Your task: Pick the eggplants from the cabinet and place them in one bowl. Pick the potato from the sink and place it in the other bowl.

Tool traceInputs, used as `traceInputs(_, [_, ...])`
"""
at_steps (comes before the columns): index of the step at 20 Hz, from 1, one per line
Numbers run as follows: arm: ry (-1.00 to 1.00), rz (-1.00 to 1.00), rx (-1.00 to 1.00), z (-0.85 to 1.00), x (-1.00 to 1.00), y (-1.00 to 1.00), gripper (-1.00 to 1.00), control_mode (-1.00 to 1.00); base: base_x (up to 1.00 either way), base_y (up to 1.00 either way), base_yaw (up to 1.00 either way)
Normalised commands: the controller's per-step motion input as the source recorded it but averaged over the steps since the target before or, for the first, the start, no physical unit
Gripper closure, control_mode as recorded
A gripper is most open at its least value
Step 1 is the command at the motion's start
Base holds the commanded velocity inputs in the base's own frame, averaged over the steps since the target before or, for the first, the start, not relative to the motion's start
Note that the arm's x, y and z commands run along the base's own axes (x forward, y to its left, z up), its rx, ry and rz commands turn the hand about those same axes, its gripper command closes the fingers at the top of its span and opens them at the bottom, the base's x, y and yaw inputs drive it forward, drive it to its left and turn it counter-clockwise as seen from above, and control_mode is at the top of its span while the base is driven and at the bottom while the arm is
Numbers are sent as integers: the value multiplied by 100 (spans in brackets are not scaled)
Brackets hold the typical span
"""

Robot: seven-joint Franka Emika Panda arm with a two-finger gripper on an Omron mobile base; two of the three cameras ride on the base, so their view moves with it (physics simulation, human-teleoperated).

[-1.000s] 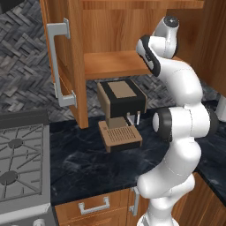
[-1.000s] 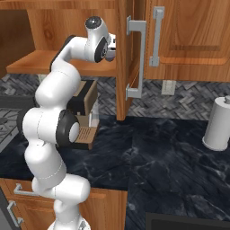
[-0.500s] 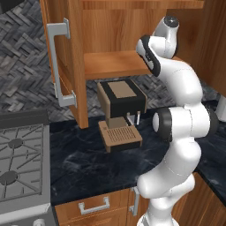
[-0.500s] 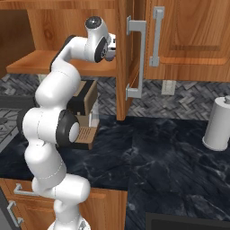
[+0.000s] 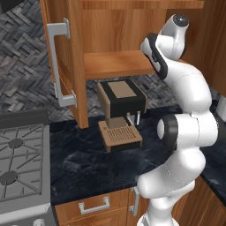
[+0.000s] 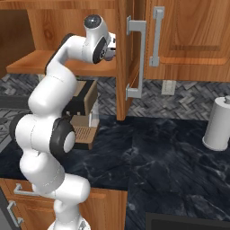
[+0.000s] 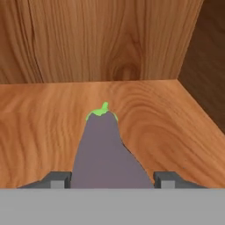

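In the hand view a purplish-grey eggplant (image 7: 103,151) with a green cap lies on the wooden shelf of the cabinet (image 7: 167,114), its cap pointing at the back wall. My gripper (image 7: 112,180) is shut on the eggplant, one dark fingertip pressed against each side. The base views show the arm reaching up into the open cabinet (image 5: 117,64), with the hand at the shelf's right end (image 6: 31,63). The cabinet door (image 5: 59,66) stands swung open. The bowls and the potato are out of view, and only the edge of the sink shows.
A brown and black coffee machine (image 5: 121,112) stands on the dark counter (image 6: 161,152) under the shelf. A stove (image 5: 20,163) is at the left. A white paper towel roll (image 6: 218,123) stands at the right, and the open cabinet door (image 6: 128,58) hangs close beside the hand.
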Motion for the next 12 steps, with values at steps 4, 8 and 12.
traceInputs(4, [-14, 0, 0, 0, -68, -4, 100, -100, 0, 0, 0])
traceInputs(8, [-7, 0, 0, 2, -68, 0, 100, -100, 0, 0, 0])
traceInputs(12, [0, 0, 0, 30, -66, 0, 100, -100, 0, 0, 0])
